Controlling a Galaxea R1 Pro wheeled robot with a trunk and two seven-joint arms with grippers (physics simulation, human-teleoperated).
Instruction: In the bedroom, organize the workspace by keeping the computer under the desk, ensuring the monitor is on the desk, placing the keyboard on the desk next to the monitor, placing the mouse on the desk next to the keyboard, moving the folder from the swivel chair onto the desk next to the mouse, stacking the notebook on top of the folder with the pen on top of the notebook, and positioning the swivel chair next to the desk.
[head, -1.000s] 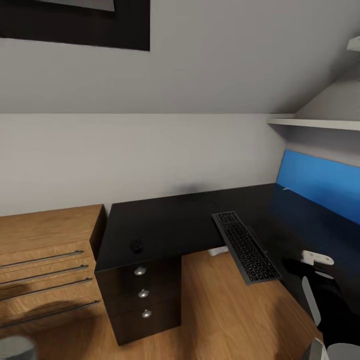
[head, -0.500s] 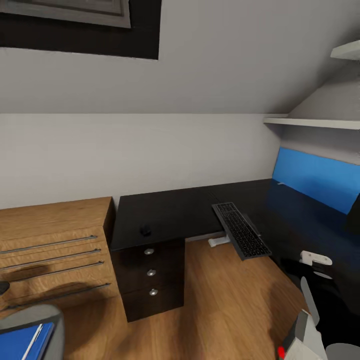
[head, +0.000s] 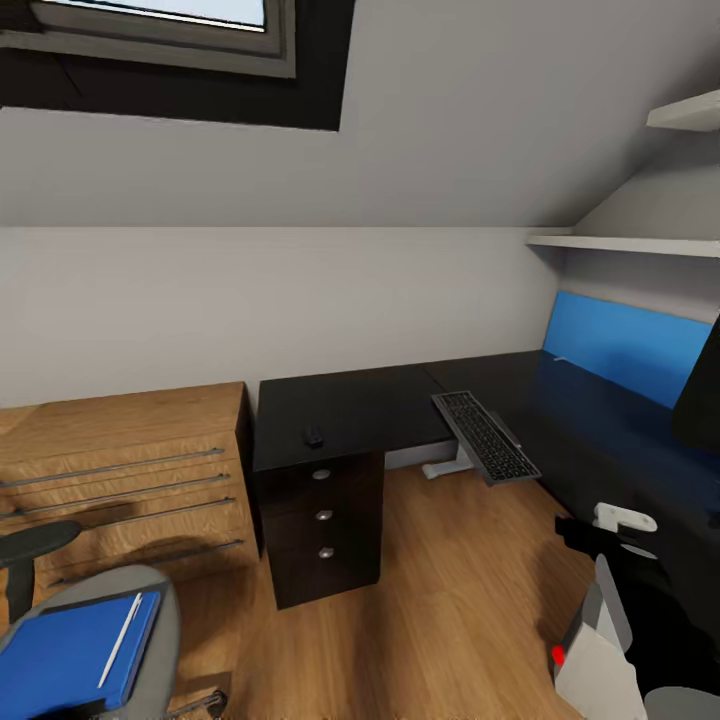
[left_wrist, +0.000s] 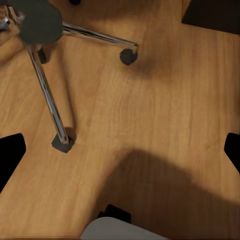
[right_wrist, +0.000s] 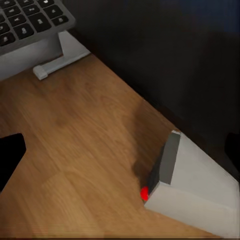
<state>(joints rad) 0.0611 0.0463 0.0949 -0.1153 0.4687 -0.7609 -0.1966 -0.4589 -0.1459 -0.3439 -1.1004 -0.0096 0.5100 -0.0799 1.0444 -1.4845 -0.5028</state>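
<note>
A black L-shaped desk (head: 350, 405) fills the corner. The dark keyboard (head: 485, 437) lies on it, overhanging the inner edge, and its corner shows in the right wrist view (right_wrist: 30, 20). A small black mouse (head: 313, 436) rests above the drawers. The swivel chair (head: 150, 600) at the lower left carries a flat blue folder or notebook (head: 70, 660) with a white pen (head: 120, 640) on top. The monitor's black edge (head: 700, 395) stands at the far right. The white computer (head: 595, 665) (right_wrist: 195, 185) sits on the floor by the desk. Left gripper (left_wrist: 120, 155) and right gripper (right_wrist: 120, 155) are open, over bare floor.
A wooden dresser (head: 120, 470) stands left of the desk. A white foot (head: 445, 465) lies on the floor under the keyboard. The chair's chrome legs (left_wrist: 47, 95) and castors spread below my left gripper. Wall shelves (head: 630, 243) hang at the right.
The camera has pulled back and turned, so the whole picture shifted. The chair with the blue item and pen, and the monitor's edge, have come into view. Nothing on the desk moved.
</note>
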